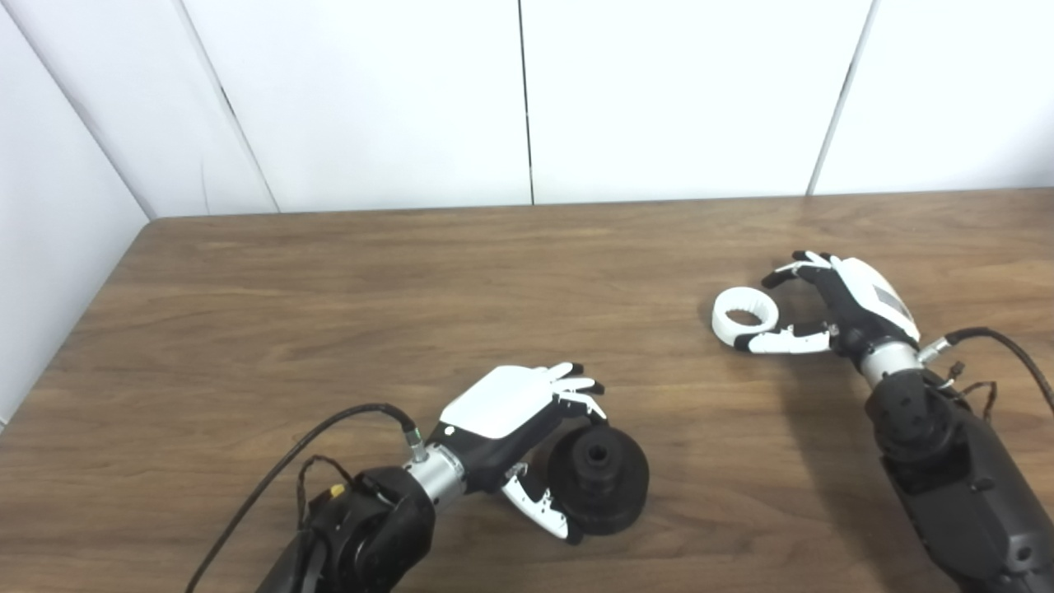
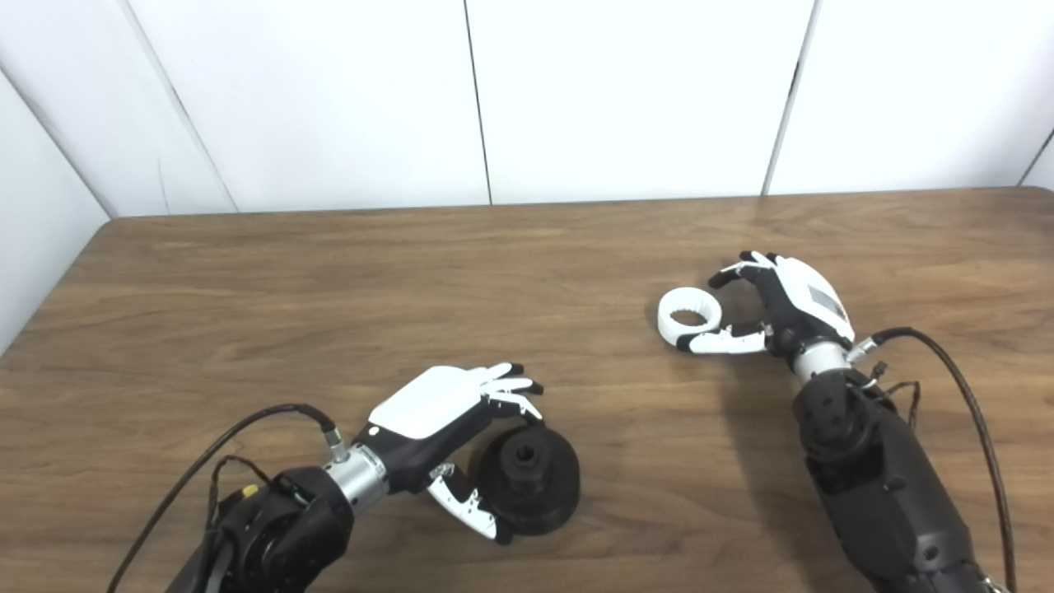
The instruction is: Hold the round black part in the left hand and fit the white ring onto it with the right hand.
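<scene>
Left hand (image 1: 519, 420) cups the round black part (image 1: 599, 475) on the table (image 1: 329, 288), fingers apart around it, grip not yet closed. Right hand (image 1: 823, 305), likewise spread, brackets the white ring (image 1: 745, 315). Pickup step; next, both must close, lift, align.

Round black part (image 1: 599, 479) flat, near front; white ring (image 1: 744, 315) far right.

Table (image 1: 346, 313) (wooden): black part (image 1: 599, 476), ring (image 1: 745, 316).
</scene>
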You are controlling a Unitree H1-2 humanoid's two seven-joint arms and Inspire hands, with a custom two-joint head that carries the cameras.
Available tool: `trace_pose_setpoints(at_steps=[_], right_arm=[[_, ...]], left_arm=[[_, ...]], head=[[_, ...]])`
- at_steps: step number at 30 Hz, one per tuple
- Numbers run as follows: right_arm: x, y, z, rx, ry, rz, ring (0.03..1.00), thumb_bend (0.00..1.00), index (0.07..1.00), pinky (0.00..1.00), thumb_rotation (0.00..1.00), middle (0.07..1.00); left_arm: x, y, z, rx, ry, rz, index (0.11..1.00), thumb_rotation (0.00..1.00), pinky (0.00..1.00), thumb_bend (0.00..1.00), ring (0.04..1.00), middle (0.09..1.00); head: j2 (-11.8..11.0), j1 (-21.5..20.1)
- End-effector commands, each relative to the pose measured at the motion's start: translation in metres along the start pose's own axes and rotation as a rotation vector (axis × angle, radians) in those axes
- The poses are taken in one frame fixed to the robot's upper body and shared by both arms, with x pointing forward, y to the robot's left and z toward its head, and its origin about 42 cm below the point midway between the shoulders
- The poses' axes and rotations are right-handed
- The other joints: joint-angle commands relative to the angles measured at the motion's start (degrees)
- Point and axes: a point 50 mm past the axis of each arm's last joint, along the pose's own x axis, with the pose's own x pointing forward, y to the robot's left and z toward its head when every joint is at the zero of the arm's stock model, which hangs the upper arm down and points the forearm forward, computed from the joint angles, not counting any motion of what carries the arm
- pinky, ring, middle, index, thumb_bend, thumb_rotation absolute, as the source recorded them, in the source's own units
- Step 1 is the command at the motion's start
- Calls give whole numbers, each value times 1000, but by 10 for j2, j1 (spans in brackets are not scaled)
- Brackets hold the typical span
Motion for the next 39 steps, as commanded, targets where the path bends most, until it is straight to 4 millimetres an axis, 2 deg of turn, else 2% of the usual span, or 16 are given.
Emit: trace_pose_setpoints(at_steps=[1,20,39], right_arm=[[12,-20,23,-12,-95,-63,1000,911,709,1000,374,934],[18,-8,32,12,-97,-40,1000,877,707,1000,347,934],[16,-10,25,8,-95,-47,998,828,667,1000,321,919]], left_arm=[[0,9,-1,22,-4,38,613,245,949,831,982,916],[-1,12,1,29,-5,42,615,245,956,828,985,917],[-1,15,2,24,-7,46,613,246,960,831,988,919]], head=[[0,0],[2,5],[3,4]])
